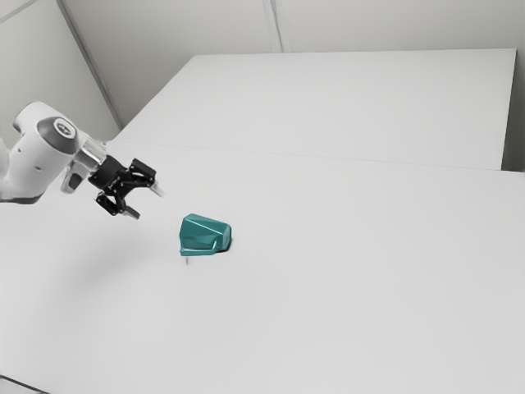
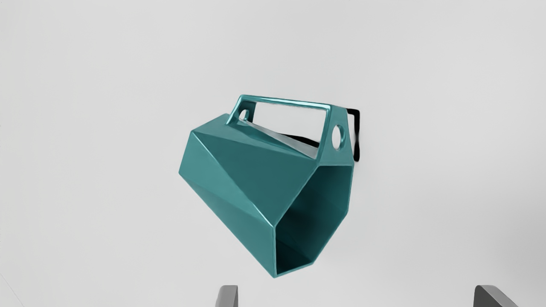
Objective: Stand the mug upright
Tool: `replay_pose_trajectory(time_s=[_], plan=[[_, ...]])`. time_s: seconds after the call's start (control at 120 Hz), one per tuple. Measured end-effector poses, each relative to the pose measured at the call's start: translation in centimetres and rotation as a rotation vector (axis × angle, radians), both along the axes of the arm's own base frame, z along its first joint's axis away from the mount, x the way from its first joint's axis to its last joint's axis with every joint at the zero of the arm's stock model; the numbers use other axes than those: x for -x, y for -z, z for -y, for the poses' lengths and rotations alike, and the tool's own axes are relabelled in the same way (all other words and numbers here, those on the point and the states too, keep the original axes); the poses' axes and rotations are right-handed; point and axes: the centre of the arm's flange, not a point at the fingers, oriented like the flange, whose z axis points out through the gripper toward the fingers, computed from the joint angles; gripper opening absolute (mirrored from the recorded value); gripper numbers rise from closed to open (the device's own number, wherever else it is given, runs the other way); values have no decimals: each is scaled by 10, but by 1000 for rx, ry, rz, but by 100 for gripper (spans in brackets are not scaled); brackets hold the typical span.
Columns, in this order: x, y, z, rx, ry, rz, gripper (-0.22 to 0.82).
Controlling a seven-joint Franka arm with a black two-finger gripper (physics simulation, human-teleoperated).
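Plainly, black tool spread wide, touching nothing, near a teal mug on its side.

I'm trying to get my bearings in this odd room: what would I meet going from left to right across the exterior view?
White robot arm → black end effector, its fingers apart → teal mug, lying on its side.

In the exterior view we look from the arm's side, well back, down across the table toward the walls; in the wrist view we look from the hand, nearer, at the mug. Both share mug and tabletop.
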Motion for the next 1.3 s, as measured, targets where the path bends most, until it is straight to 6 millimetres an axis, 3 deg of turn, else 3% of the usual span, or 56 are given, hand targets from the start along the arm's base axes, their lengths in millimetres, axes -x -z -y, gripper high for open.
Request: replay_pose_trajectory(time_s=[0.175, 0.392, 0.633, 0.867, 1.075, 1.3], plan=[[-1, 33, -4, 82, -51, -42, 60], [7, 37, -1, 170, -41, -85, 60], [17, 49, 17, 233, 14, -159, 60], [15, 46, 24, 257, 31, -165, 60], [-10, 41, 46, 232, 87, -150, 60], [-30, 51, 47, 220, 99, -150, 60]])
